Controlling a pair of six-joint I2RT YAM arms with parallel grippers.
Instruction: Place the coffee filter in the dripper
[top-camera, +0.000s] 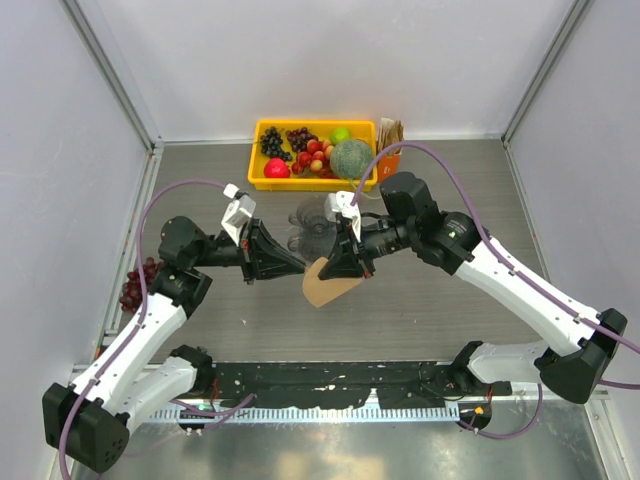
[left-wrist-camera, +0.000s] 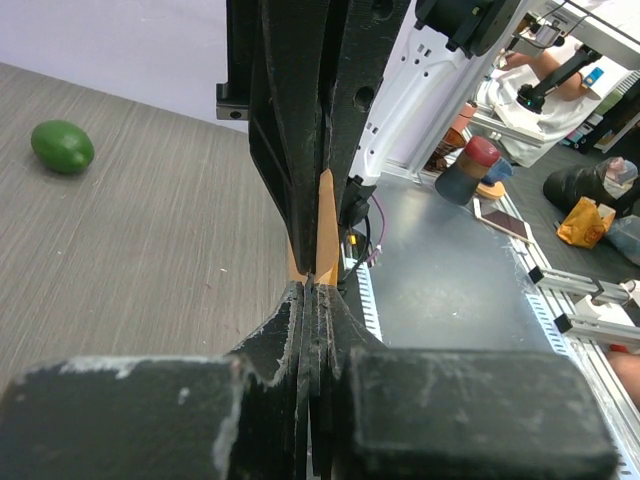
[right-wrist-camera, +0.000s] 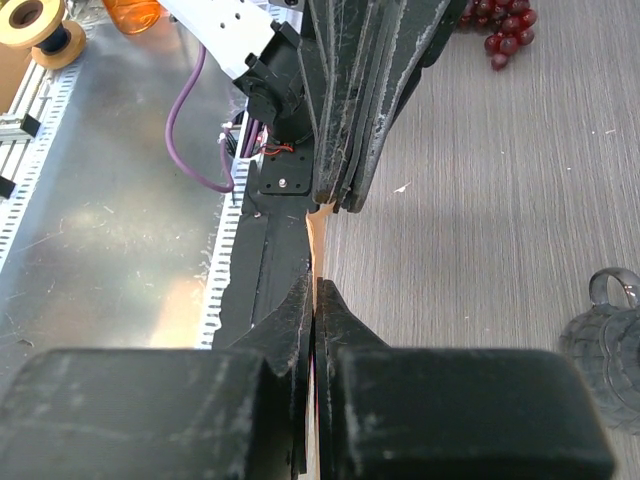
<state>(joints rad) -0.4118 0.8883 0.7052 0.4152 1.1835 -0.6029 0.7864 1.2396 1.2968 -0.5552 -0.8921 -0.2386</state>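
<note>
The coffee filter (top-camera: 327, 285), a flat tan paper fan, hangs above the table between both grippers. My right gripper (top-camera: 338, 268) is shut on its upper right edge; the paper shows edge-on between its jaws in the right wrist view (right-wrist-camera: 318, 250). My left gripper (top-camera: 302, 266) is shut on the filter's upper left corner, where a tan strip (left-wrist-camera: 327, 235) runs from its tips. The two grippers meet tip to tip. The dripper (top-camera: 312, 228), smoky and ribbed, stands on the table just behind them, partly hidden. It also shows in the right wrist view (right-wrist-camera: 606, 340).
A yellow basket (top-camera: 262, 130) of fruit with a green melon (top-camera: 352, 158) stands at the back. A bundle of brown papers with an orange box (top-camera: 390, 140) is beside it. Red grapes (top-camera: 135, 285) lie at the left. A green fruit (left-wrist-camera: 62, 146) lies on the table.
</note>
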